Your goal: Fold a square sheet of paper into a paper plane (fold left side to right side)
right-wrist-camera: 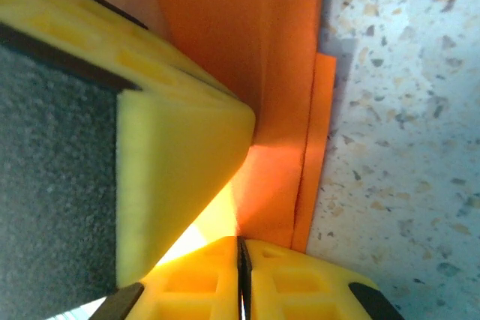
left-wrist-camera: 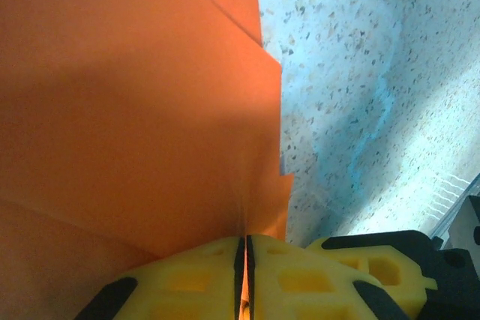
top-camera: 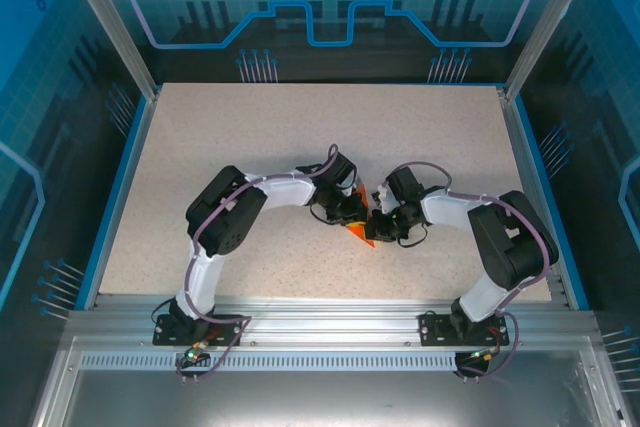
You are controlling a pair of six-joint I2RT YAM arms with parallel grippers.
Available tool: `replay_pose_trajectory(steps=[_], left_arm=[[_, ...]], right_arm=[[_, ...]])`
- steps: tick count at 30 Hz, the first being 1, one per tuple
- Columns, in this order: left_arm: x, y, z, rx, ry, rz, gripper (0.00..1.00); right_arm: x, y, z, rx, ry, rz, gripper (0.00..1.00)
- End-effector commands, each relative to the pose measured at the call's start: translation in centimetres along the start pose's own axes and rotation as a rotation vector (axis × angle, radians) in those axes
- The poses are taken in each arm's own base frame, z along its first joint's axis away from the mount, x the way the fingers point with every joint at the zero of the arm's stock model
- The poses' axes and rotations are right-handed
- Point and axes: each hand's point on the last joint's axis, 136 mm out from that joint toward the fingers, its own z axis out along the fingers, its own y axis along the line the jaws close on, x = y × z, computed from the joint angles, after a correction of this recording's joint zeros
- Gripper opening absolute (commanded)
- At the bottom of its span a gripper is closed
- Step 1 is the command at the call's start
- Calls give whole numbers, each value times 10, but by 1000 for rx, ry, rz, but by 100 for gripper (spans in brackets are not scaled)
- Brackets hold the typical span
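a pale speckled table (top-camera: 250, 147) sits inside a blue-lit enclosure with aluminium rails along its near edge. both arms bend inward and meet near the middle of the table, a little toward its near side. the orange-red sheet of paper (top-camera: 358, 234) lies between them, mostly covered from above, with a pointed corner poking out toward the near edge.

the left gripper (top-camera: 350, 209) comes in from the left and the right gripper (top-camera: 378, 222) from the right, nearly touching each other over the paper.

in the left wrist view the left gripper (left-wrist-camera: 244, 249) has its yellow fingers pressed together with a sliver of orange caught in the seam. the sheet of paper (left-wrist-camera: 135, 110) spreads away from it in overlapping layers with stepped edges, the table (left-wrist-camera: 375, 73) to its right.

in the right wrist view the right gripper (right-wrist-camera: 241, 249) likewise pinches the edge of the layered sheet of paper (right-wrist-camera: 277, 73). the left gripper's yellow finger with its dark grey pad (right-wrist-camera: 180, 148) rests against the paper on the left, and the table (right-wrist-camera: 405, 148) is on the right.
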Motion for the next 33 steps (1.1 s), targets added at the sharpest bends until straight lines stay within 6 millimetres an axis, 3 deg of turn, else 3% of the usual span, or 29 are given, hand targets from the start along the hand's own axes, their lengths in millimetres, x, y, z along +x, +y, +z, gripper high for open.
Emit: replay_pose_trajectory(steps=[1, 15, 20, 27, 33], left_arm=[[-33, 46, 0, -116, -69, -30, 15], [-124, 75, -42, -117, -172, -84, 17], [-153, 73, -57, -94, -192, -91, 19], [-156, 59, -79, -69, -228, -59, 22], [-136, 44, -120, -36, -306, -30, 35]], right_arm=[[52, -49, 12, 194, 170, 109, 10], [54, -48, 13, 186, 177, 107, 10], [54, -46, 13, 174, 176, 101, 10], [39, -25, 5, 90, 106, 38, 14], [7, 10, -30, 13, -67, -84, 30]])
